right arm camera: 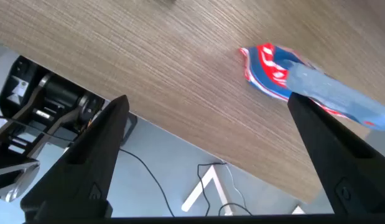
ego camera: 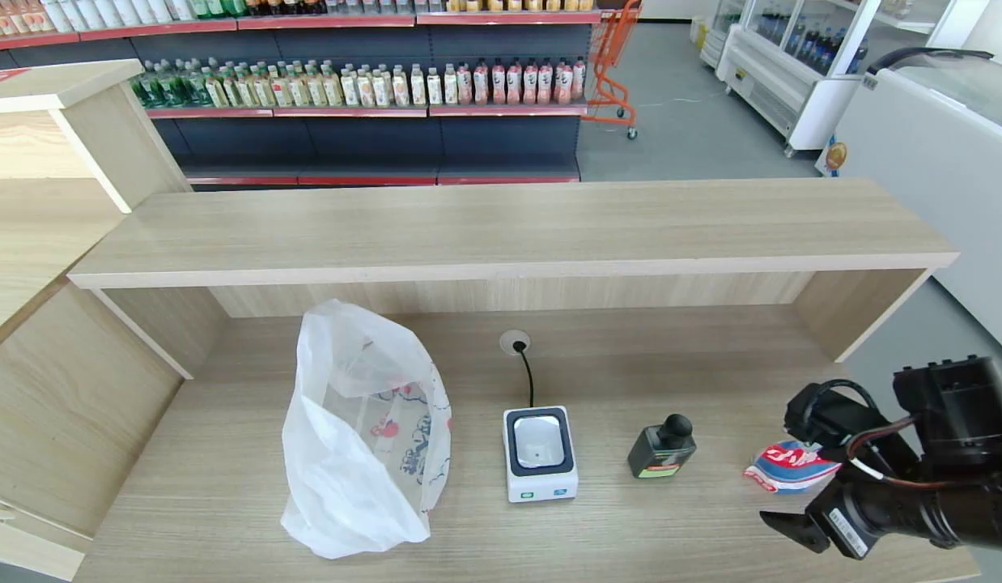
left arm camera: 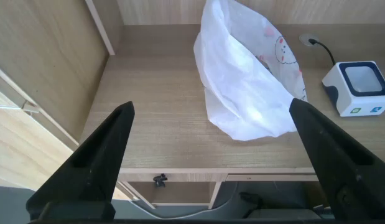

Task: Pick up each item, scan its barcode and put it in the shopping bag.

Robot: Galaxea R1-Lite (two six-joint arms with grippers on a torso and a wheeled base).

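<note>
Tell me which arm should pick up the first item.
Right. The right gripper, open, sits by the snack packet; the dark bottle is also right of the scanner. The left gripper is off on the shopping bag side.

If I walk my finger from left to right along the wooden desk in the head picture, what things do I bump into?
crumpled white plastic shopping bag → small white box-shaped barcode scanner → dark bottle with a round black cap → flat red, white and blue packet

Head overhead, right wrist low over counter (ego camera: 630, 526)
</note>
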